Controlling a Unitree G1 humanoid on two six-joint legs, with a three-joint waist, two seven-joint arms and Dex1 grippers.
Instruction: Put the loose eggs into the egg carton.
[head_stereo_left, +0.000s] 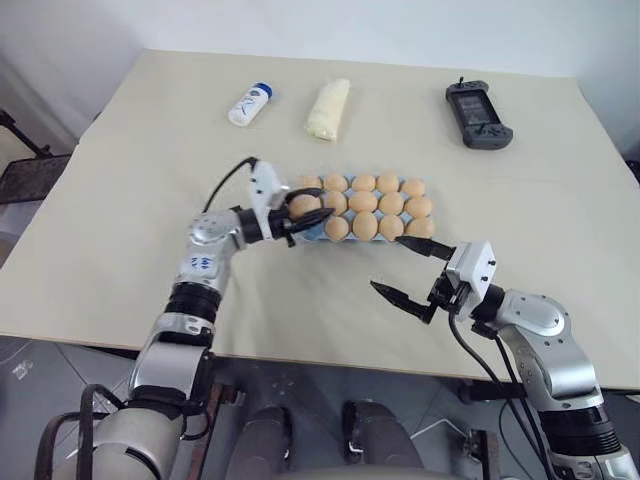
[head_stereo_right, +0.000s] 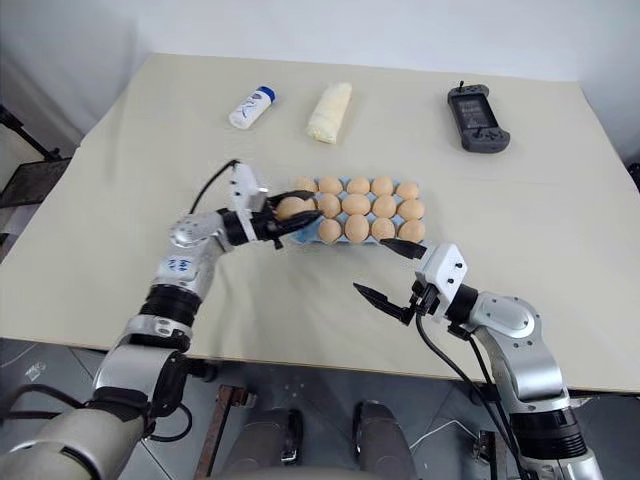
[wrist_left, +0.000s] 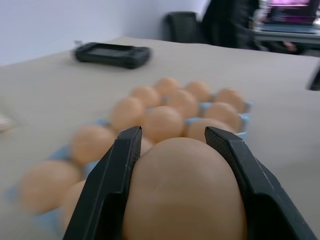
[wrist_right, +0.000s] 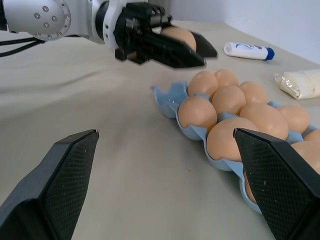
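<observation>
Left gripper is clamped on one egg, fingers pinching it on both sides, hovering over the left end of the egg carton; likely held there because the free cups sit at that end, so the egg can go straight down. Carton lies mid-table, light blue, three rows, most cups already filled with eggs; the corner cup nearest the held egg looks empty, though the gripper hides part of it. Right gripper sits just off the carton's near right corner, jaws spread wide and holding nothing, one fingertip close to the last egg, probably parked clear of the drop. Along the far side of the table, left to right: a white bottle with blue cap and blue print too small to read, a cream wrapped roll, a dark game controller. No legible brand or writing anywhere.
</observation>
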